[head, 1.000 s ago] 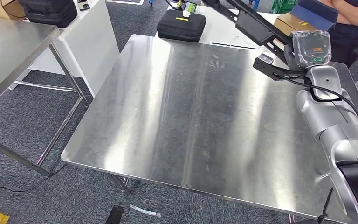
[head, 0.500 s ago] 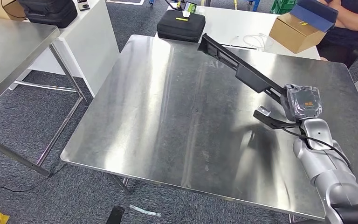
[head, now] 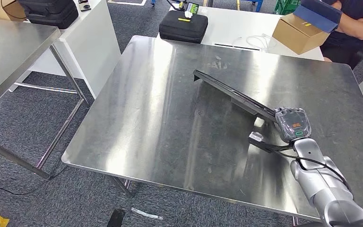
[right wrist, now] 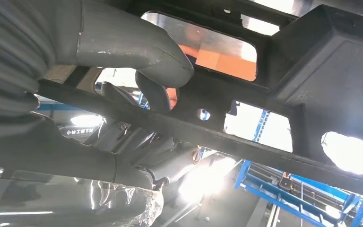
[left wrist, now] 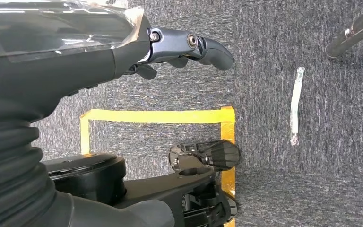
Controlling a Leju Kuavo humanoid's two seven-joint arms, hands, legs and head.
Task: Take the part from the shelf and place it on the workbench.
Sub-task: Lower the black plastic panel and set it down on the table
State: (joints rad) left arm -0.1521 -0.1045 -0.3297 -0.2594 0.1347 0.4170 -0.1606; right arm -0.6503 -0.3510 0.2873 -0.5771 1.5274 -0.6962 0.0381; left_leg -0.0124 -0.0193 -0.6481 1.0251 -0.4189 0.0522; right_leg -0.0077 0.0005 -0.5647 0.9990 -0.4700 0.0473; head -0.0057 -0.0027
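In the head view, the right hand [head: 292,124] grips one end of a long black part [head: 231,94], which stretches across the steel bench [head: 160,118] with its far end low over, or touching, the surface. A black case [head: 184,25] and a cardboard box [head: 298,32] sit on the white table [head: 246,23] behind, near a person [head: 354,21].

In the left wrist view, the left hand [left wrist: 179,49] hangs over grey carpet [left wrist: 274,179], fingers open, holding nothing.

In the right wrist view, the thumb [right wrist: 137,49] and fingers [right wrist: 137,137] clamp the part's black frame.
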